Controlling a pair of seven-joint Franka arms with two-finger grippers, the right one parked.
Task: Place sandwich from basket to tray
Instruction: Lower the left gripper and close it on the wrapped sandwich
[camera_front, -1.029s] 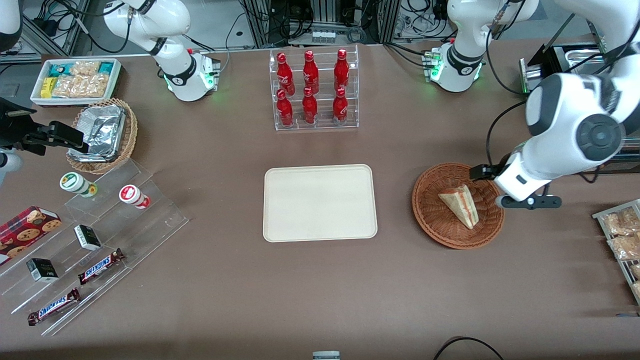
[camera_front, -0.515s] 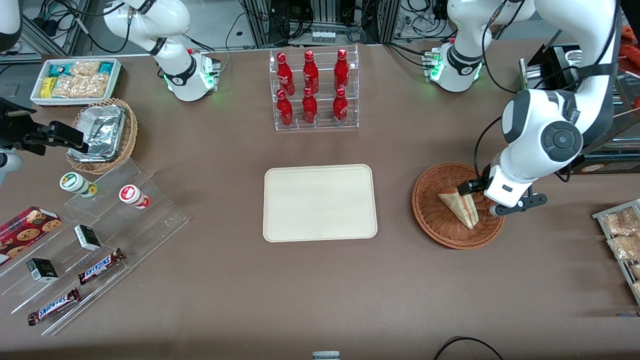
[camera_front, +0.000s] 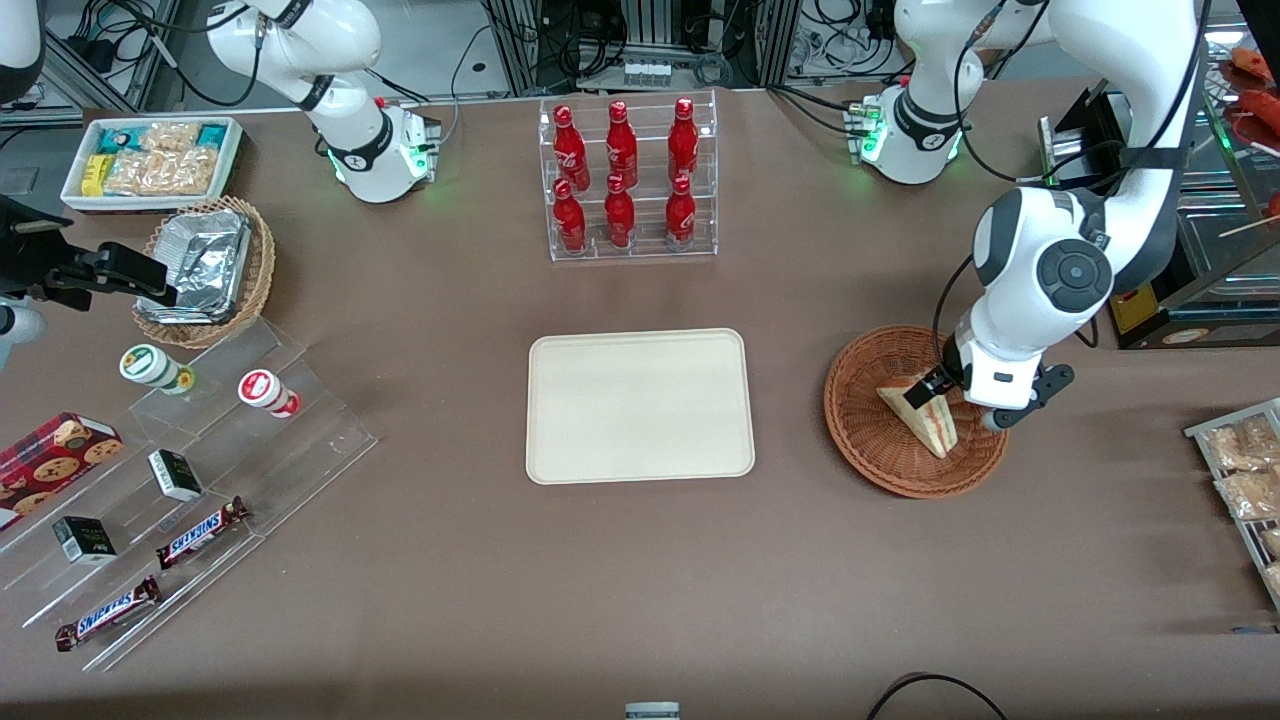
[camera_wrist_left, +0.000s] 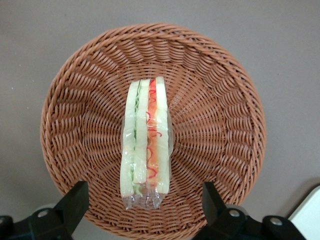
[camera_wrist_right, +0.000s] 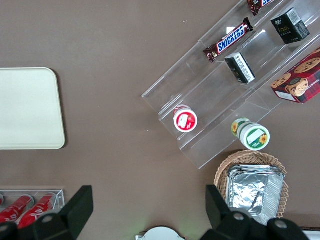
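Note:
The sandwich, a clear-wrapped wedge with red and green filling, lies in the middle of the round reddish-brown basket. My left gripper hangs open above the basket. Its two black fingers are still well above the sandwich. The cream tray lies bare at the table's middle, beside the basket toward the parked arm's end.
A clear rack of red bottles stands farther from the front camera than the tray. A foil-lined basket, a white snack box and an acrylic snack shelf sit toward the parked arm's end. Packets on a rack lie at the working arm's end.
My left arm has swung in over the basket and come down, bringing the open gripper from the basket's rim to over the sandwich. The sandwich has not moved.

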